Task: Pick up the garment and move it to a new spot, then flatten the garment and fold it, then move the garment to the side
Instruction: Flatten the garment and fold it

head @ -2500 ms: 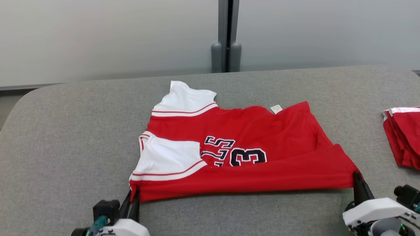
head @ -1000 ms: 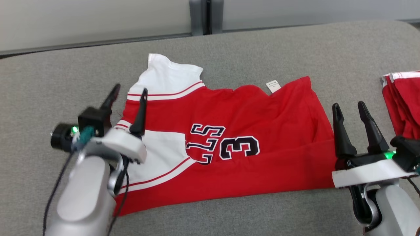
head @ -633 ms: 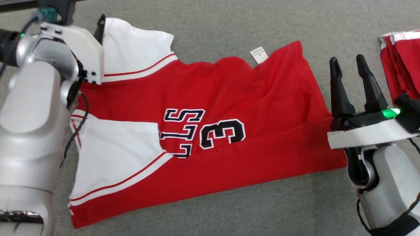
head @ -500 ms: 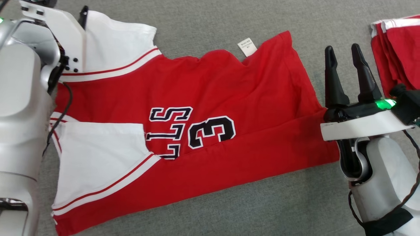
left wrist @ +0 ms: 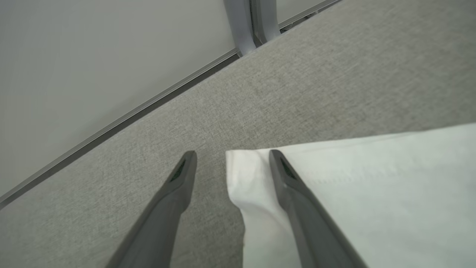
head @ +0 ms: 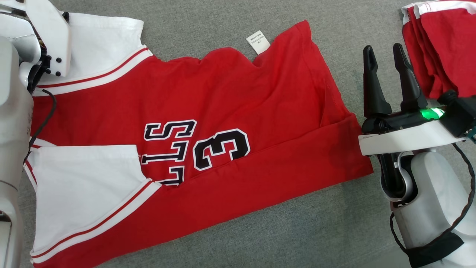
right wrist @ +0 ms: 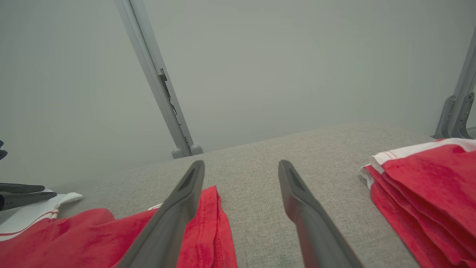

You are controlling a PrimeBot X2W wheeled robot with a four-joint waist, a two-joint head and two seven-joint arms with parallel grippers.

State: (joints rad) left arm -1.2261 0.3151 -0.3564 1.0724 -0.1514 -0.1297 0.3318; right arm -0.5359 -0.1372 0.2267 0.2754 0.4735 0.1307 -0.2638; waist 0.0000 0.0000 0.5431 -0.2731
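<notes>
— While both arms are empty, why is the left gripper (left wrist: 232, 152) spread either side of that white sleeve (left wrist: 372, 186) corner?
— Lined up to pinch it for folding, I'd guess. The right gripper (head: 382, 46), fingers apart too, hovers beside the hem.
— And the garment (head: 223, 96)?
— Flat on the grey table (head: 260, 238), near edge folded over. I read a numeral 3 (head: 221, 149) and letters ending in "S"; the tag (head: 257, 41) has print too small to make out.

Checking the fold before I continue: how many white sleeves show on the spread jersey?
2: the far sleeve by the left gripper, the near sleeve folded over the jersey. None seems hidden.
</notes>
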